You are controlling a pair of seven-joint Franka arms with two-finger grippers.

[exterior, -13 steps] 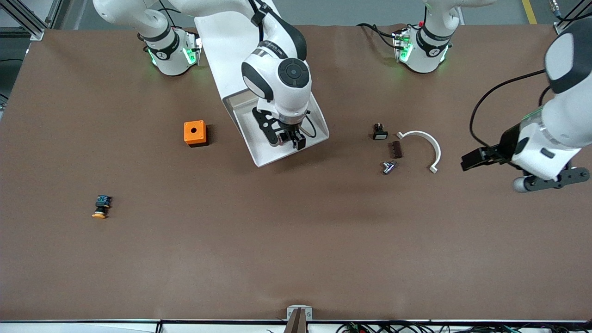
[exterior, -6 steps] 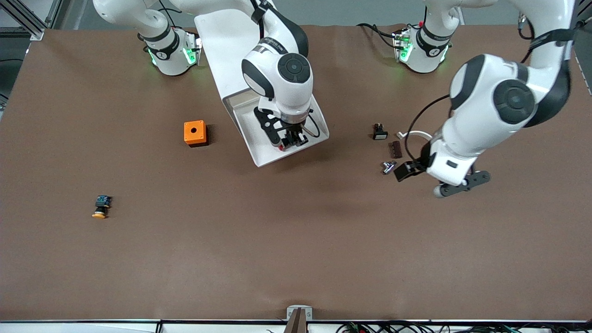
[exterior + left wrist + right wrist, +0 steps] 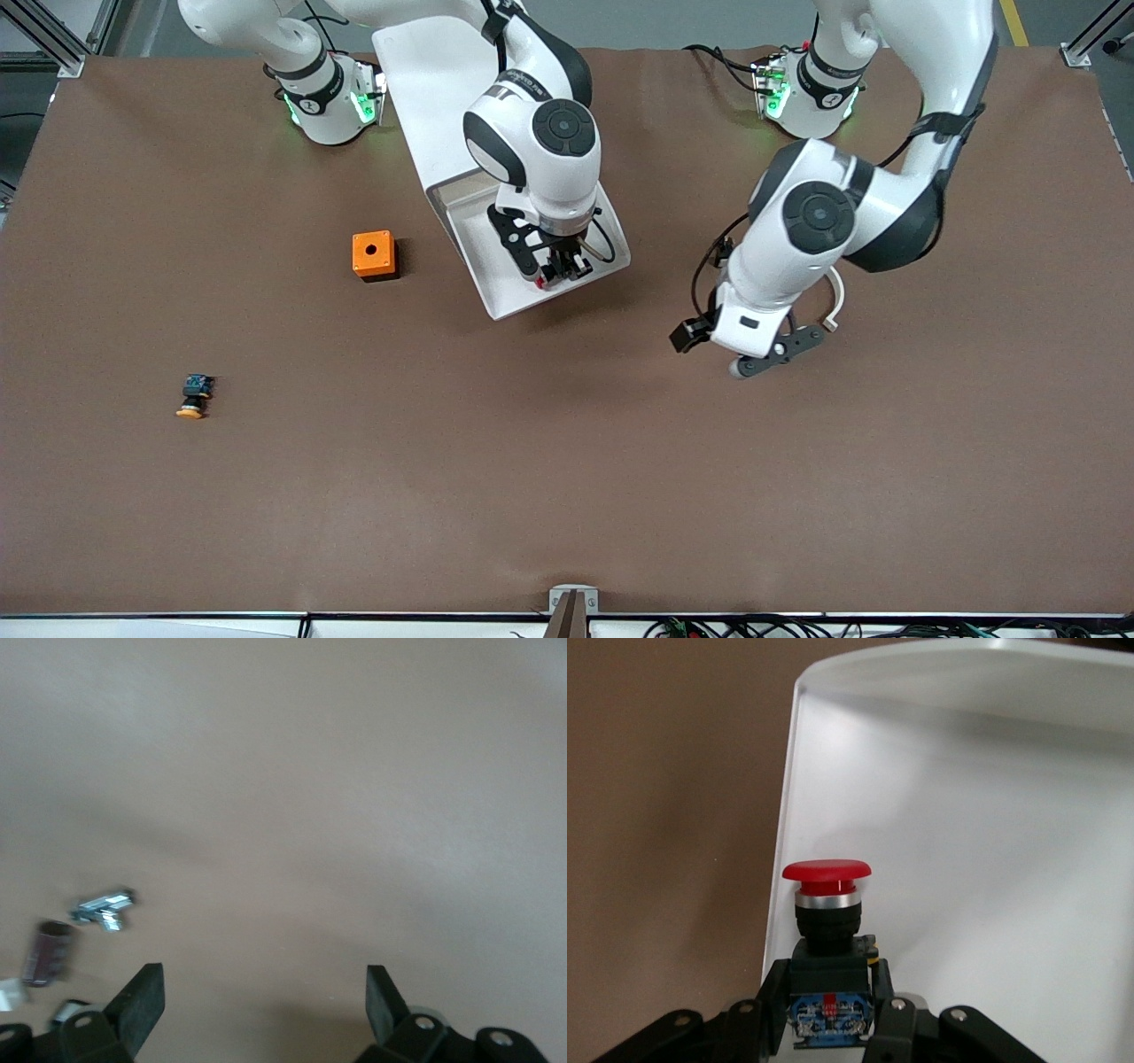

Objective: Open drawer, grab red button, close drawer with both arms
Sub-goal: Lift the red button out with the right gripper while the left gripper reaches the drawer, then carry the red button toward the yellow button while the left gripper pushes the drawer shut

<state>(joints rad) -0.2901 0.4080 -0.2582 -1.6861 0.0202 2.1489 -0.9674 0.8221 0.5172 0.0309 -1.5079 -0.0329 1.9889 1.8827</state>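
Note:
The drawer (image 3: 469, 232), a white tray, stands pulled out of the white cabinet (image 3: 425, 80). My right gripper (image 3: 556, 266) is in it, shut on the button (image 3: 541, 278). In the right wrist view the gripper (image 3: 830, 992) clamps the dark body, and the button's (image 3: 827, 873) red cap points away over the tray's (image 3: 966, 859) side wall. My left gripper (image 3: 687, 336) hangs over bare table between the drawer and the small parts. In the left wrist view it (image 3: 263, 994) is open and empty.
An orange box with a hole (image 3: 374, 255) sits beside the drawer toward the right arm's end. A yellow-capped button (image 3: 192, 396) lies nearer the front camera. A white curved piece (image 3: 833, 306) shows under the left arm. A metal part (image 3: 104, 906) and a brown part (image 3: 46, 952) lie nearby.
The left arm has swung from its end of the table toward the drawer, passing over the small parts. The right gripper has stayed in the drawer and has shut on the button.

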